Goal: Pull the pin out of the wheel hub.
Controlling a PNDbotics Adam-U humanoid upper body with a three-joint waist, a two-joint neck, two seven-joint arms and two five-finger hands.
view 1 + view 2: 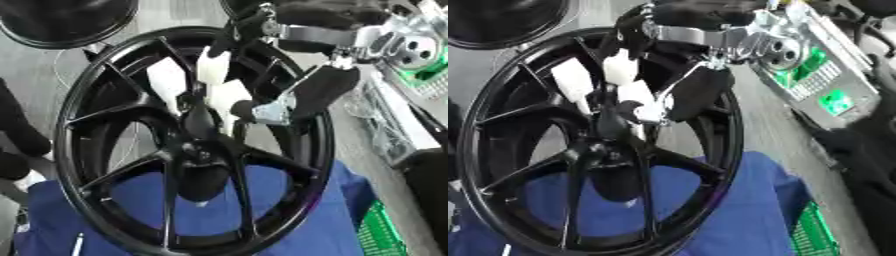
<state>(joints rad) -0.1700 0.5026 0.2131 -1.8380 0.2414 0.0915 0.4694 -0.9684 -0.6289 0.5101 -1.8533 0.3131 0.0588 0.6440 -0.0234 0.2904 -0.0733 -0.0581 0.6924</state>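
- While our right hand (262,102) reaches into the black wheel (188,145) on the blue cloth (289,220), its black-tipped fingers (213,65) curl near the hub.
- We cannot make out the pin, or what they pinch.

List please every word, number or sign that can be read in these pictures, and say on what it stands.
None can be read.
Green panel on the grey unit at right: light marks, too blurred to read.
Black wheel: no lettering shows on its spokes or hub.
Right hand at the hub: black fingertips, no markings.
Blue cloth: plain.
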